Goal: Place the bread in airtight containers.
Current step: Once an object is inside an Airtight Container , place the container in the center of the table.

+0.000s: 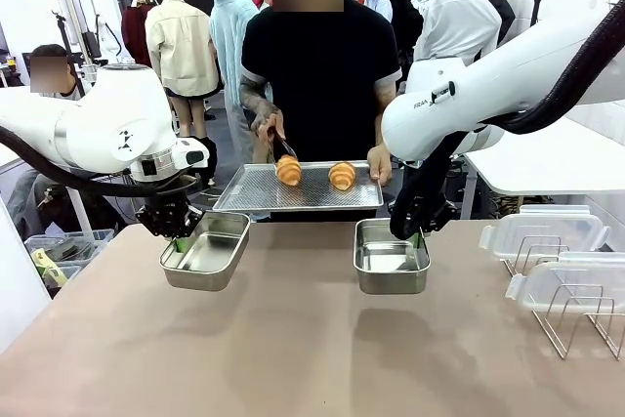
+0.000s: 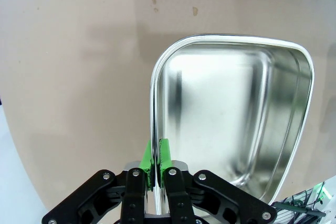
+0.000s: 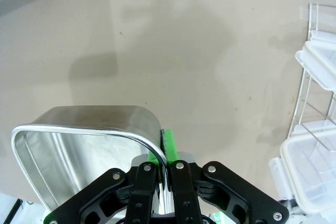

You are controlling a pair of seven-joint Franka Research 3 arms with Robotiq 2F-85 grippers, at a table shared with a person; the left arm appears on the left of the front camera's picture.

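Left fingers [image 2: 164,153] clamp one shallow rectangular steel tin [image 1: 207,251], right fingers [image 3: 169,142] the other tin [image 1: 389,259] (both empty). Loading step; next, hold them level for the golden-brown croissant [image 1: 288,171].

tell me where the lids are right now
In the front view both lids rest on the wire rack at the table's right edge, just right of the right tin, which the right gripper pinches by its rim.
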